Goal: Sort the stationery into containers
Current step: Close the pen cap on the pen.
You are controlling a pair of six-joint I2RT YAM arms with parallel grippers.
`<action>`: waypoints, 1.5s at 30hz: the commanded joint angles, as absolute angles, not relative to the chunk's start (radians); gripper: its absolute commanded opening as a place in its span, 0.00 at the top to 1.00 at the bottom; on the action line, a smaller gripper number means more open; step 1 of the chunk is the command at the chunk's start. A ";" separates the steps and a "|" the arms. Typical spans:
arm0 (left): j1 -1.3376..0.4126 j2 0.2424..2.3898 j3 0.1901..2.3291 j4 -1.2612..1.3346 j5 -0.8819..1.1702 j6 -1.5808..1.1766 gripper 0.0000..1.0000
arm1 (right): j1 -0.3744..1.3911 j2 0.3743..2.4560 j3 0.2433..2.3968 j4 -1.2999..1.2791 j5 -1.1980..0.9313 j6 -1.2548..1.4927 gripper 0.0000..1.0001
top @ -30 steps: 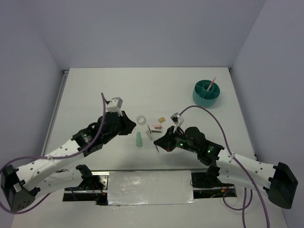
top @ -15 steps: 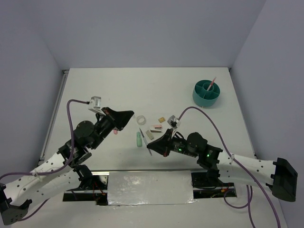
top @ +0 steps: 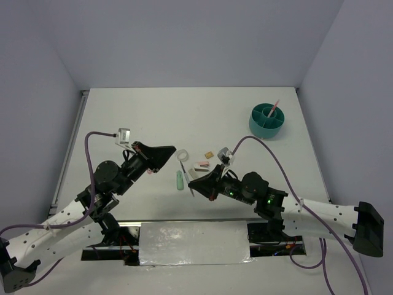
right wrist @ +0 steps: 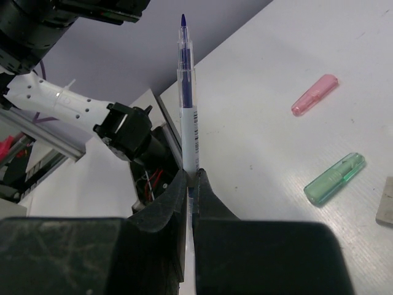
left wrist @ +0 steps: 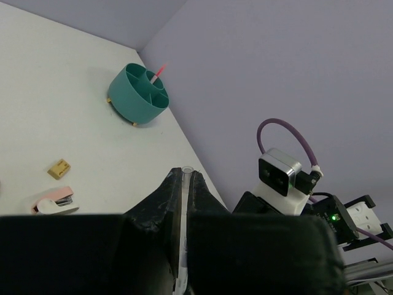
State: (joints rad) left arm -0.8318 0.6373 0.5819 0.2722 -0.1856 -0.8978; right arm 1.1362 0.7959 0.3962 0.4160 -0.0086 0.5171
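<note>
The round teal organiser (top: 268, 120) stands at the far right with a thin pink pen (top: 273, 107) upright in it; it also shows in the left wrist view (left wrist: 138, 95). My right gripper (top: 193, 183) (right wrist: 191, 175) is shut on a clear blue-tipped pen (right wrist: 187, 92), held off the table. My left gripper (top: 172, 150) (left wrist: 186, 174) is shut on a thin clear tube (left wrist: 183, 184), raised above the table. Between the grippers lie the white tape ring (top: 182, 155), the mint-green stub (top: 180, 180) (right wrist: 334, 178), a tan block (top: 209, 154) (left wrist: 59, 168) and a pink-and-white piece (top: 201, 164). A pink stub (right wrist: 314, 94) lies past the green one.
The table's white surface (top: 184, 117) is walled by grey panels at the back and both sides. The arm bases and a metal plate (top: 193, 243) sit at the near edge. The right arm's purple cable (top: 270, 150) loops over the table.
My left arm has lifted its shut gripper higher above the table. My right gripper has moved left with the pen.
</note>
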 commanded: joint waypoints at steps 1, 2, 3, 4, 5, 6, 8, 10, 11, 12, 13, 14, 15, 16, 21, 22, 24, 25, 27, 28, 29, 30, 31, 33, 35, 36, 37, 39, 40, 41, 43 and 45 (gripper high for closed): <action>-0.828 0.630 0.572 0.365 -0.152 -0.916 1.00 | 1.141 0.785 0.443 0.442 0.060 0.486 1.00; -0.828 0.629 0.566 0.370 -0.147 -0.919 1.00 | 1.141 0.785 0.446 0.436 0.061 0.485 1.00; -0.828 0.627 0.561 0.386 -0.134 -0.919 1.00 | 1.143 0.787 0.451 0.430 0.063 0.482 1.00; -0.828 0.626 0.557 0.390 -0.130 -0.920 1.00 | 1.143 0.791 0.456 0.419 0.066 0.480 1.00; -0.828 0.624 0.555 0.388 -0.127 -0.923 1.00 | 1.141 0.796 0.460 0.420 0.063 0.480 1.00; -0.828 0.624 0.552 0.397 -0.124 -0.923 1.00 | 1.141 0.799 0.463 0.417 0.063 0.480 1.00; -0.828 0.623 0.551 0.397 -0.123 -0.923 1.00 | 1.141 0.811 0.469 0.420 0.051 0.480 1.00; -0.828 0.621 0.551 0.396 -0.124 -0.919 1.00 | 1.141 0.822 0.471 0.426 0.043 0.483 1.00; -0.828 0.621 0.554 0.390 -0.127 -0.916 1.00 | 1.141 0.822 0.471 0.429 0.038 0.483 1.00; -0.828 0.620 0.555 0.384 -0.130 -0.913 1.00 | 1.143 0.822 0.469 0.431 0.034 0.486 1.00; -0.828 0.617 0.555 0.380 -0.132 -0.907 1.00 | 1.141 0.822 0.469 0.433 0.031 0.488 1.00; -0.828 0.615 0.557 0.376 -0.133 -0.905 1.00 | 1.141 0.822 0.471 0.431 0.028 0.486 1.00; -0.828 0.612 0.557 0.374 -0.133 -0.904 1.00 | 1.143 0.822 0.472 0.428 0.028 0.486 1.00; -0.828 0.611 0.555 0.382 -0.130 -0.900 1.00 | 1.140 0.822 0.474 0.425 0.026 0.486 1.00; -0.828 0.615 0.549 0.380 -0.132 -0.902 1.00 | 1.141 0.830 0.486 0.423 0.017 0.486 1.00; -0.828 0.617 0.546 0.382 -0.130 -0.903 1.00 | 1.141 0.831 0.488 0.420 0.015 0.485 1.00; -0.828 0.618 0.542 0.388 -0.132 -0.905 1.00 | 1.141 0.831 0.489 0.422 0.014 0.485 1.00; -0.828 0.620 0.540 0.390 -0.129 -0.908 1.00 | 1.141 0.833 0.489 0.422 0.015 0.485 1.00; -0.828 0.624 0.538 0.394 -0.124 -0.908 1.00 | 1.143 0.833 0.492 0.420 0.012 0.485 1.00; -0.827 0.626 0.537 0.396 -0.123 -0.911 1.00 | 1.141 0.834 0.494 0.419 0.011 0.485 1.00; -0.828 0.629 0.537 0.397 -0.120 -0.911 1.00 | 1.141 0.834 0.494 0.417 0.012 0.485 1.00; -0.828 0.629 0.535 0.399 -0.118 -0.910 1.00 | 1.143 0.834 0.494 0.417 0.012 0.483 1.00; -0.828 0.630 0.535 0.402 -0.115 -0.911 1.00 | 1.141 0.833 0.495 0.414 0.018 0.483 1.00; -0.828 0.627 0.531 0.405 -0.112 -0.911 1.00 | 1.141 0.833 0.497 0.408 0.021 0.480 1.00; -0.828 0.627 0.529 0.405 -0.109 -0.914 1.00 | 1.141 0.831 0.499 0.403 0.028 0.480 1.00; -0.828 0.627 0.526 0.410 -0.101 -0.913 1.00 | 1.141 0.833 0.500 0.402 0.031 0.480 1.00; -0.828 0.630 0.525 0.411 -0.097 -0.911 1.00 | 1.143 0.831 0.502 0.402 0.034 0.479 1.00; -0.828 0.634 0.519 0.413 -0.091 -0.911 1.00 | 1.141 0.831 0.505 0.402 0.038 0.477 1.00; -0.828 0.634 0.515 0.414 -0.089 -0.911 1.00 | 1.141 0.830 0.506 0.399 0.037 0.477 1.00; -0.828 0.630 0.505 0.414 -0.090 -0.913 1.00 | 1.141 0.828 0.509 0.396 0.034 0.474 1.00; -0.828 0.620 0.496 0.417 -0.100 -0.916 1.00 | 1.143 0.828 0.514 0.391 0.034 0.472 1.00; -0.828 0.607 0.494 0.408 -0.104 -0.910 1.00 | 1.141 0.824 0.514 0.388 0.040 0.471 1.00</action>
